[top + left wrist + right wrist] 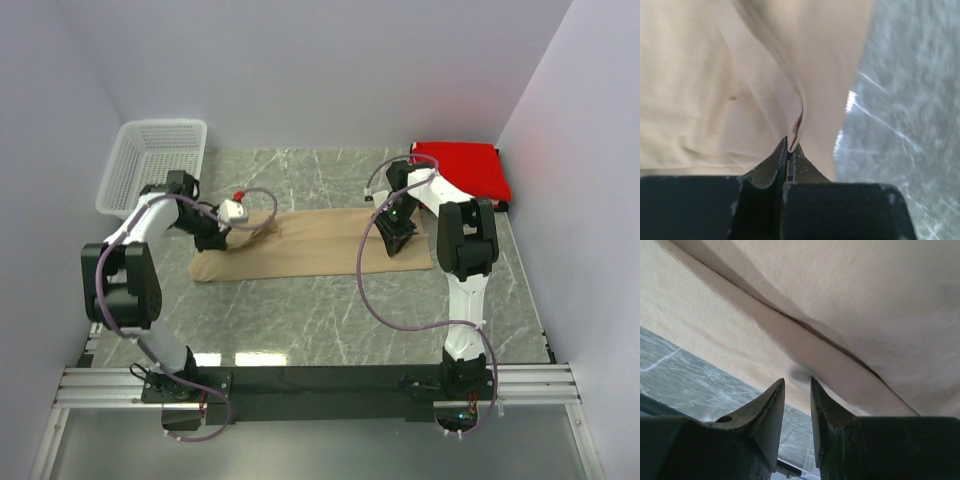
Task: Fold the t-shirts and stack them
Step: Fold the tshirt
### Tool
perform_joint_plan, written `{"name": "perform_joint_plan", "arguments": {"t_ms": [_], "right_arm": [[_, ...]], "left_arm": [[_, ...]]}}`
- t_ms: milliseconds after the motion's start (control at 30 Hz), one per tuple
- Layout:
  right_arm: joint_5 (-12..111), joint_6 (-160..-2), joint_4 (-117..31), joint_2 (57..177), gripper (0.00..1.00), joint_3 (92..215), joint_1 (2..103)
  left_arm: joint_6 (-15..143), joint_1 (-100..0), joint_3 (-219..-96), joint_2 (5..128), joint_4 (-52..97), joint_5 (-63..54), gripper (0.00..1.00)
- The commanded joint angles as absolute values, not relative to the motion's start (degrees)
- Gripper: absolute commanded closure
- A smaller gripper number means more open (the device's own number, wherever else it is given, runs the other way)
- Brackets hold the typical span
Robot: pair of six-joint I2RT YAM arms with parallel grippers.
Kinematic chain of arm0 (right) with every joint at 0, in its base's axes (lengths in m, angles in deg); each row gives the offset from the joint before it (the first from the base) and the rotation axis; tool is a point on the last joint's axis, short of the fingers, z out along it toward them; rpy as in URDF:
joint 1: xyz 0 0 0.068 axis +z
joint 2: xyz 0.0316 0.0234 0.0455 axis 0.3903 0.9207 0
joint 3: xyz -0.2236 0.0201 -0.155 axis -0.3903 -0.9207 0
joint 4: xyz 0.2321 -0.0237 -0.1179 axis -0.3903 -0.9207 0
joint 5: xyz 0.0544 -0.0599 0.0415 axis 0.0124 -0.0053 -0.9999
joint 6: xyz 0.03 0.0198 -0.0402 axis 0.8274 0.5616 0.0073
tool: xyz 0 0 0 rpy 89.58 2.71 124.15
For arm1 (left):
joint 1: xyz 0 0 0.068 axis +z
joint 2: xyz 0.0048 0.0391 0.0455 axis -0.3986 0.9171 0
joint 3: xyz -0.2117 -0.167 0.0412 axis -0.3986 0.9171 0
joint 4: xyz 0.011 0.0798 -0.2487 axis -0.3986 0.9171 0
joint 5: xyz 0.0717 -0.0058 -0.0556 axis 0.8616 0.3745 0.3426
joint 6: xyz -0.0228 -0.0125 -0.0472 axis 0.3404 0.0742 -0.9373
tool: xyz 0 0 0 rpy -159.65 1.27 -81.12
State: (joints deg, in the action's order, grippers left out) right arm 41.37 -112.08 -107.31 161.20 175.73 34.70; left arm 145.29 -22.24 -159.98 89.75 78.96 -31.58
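Surface: grey marbled table [300, 320], white walls all round.
Tan: plain beige cloth t-shirt [300, 250] lies as a long band across mid-table, between my two arms.
Left gripper [789, 150]: clamped tight on a pinched ridge at the band's left end, already lifted, I judge.
Right gripper [797, 386]: jaws slightly apart at the right-end hem, no cloth seen between them.
Red: bright red cloth t-shirt [465, 168], folded in the far right corner; stack base, I reckon.

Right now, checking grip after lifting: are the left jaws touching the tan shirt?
Touching. Left wrist view: left jaws shut on a fold of the tan shirt.
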Motion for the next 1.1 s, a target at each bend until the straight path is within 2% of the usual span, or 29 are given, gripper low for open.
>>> {"name": "perform_joint_plan", "arguments": {"t_ms": [0, 133, 167, 233, 267, 300, 500, 600, 733, 1067], "right_arm": [[41.8, -113.0, -106.5, 157.2, 0.65, 174.7, 34.3], [42.1, -113.2, -106.0, 157.2, 0.65, 174.5, 34.4], [42.3, -113.5, -106.2, 157.3, 0.65, 174.5, 34.3], [42.3, -113.6, -106.3, 157.4, 0.66, 175.4, 34.3], [42.2, -113.9, -106.4, 157.3, 0.66, 175.8, 34.2], [42.1, -114.0, -106.5, 157.3, 0.66, 176.6, 34.3], [41.4, -114.2, -106.7, 158.5, 0.66, 182.2, 34.0], [42.5, -113.8, -106.0, 160.7, 0.67, 183.9, 33.8], [44.7, -113.3, -105.4, 164.0, 0.68, 185.0, 33.7], [48.9, -112.2, -105.8, 166.5, 0.74, 180.4, 33.9]], "left_arm": [[152.8, -23.1, -151.8, 83.7, 76.4, -28.2, 0.99], [151.5, -26.5, -144.9, 81.6, 69.9, -23.8, 0.95], [150.5, -27.1, -144.1, 81.6, 68.0, -22.7, 0.79], [147.0, -27.7, -144.6, 82.2, 68.0, -22.0, 0.59], [145.4, -27.6, -145.4, 82.6, 68.7, -22.0, 0.58], [143.0, -27.2, -147.6, 82.9, 69.8, -22.6, 0.51], [137.7, -23.6, -157.4, 84.2, 77.5, -29.5, 0.51], [131.0, -23.8, -159.0, 85.3, 75.9, -31.7, 0.52], [121.3, -25.8, -157.6, 88.0, 67.0, -28.1, 0.57], [109.9, -27.0, -153.6, 95.6, 61.0, -19.5, 0.65]]}}
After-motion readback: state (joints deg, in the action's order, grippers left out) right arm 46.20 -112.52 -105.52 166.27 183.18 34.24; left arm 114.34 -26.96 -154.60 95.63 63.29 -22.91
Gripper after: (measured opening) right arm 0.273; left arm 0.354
